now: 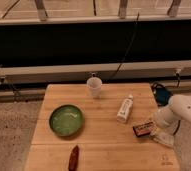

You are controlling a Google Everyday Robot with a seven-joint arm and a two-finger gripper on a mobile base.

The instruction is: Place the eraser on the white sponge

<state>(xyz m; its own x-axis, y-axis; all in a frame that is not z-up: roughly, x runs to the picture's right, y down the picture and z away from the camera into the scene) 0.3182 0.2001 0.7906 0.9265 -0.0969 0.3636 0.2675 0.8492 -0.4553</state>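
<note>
Reaching down at the right edge of the tabletop (104,150), the hand (157,127) holds the eraser (143,129); how far it is spread or closed cannot be told. The eraser is held above the wood. The white sponge (162,139) lies just in front of the hand, near the eraser's end. Farther off stand a white tube (124,109), a white cup (94,86), a green bowl (66,120) and a reddish-brown object (74,158).
</note>
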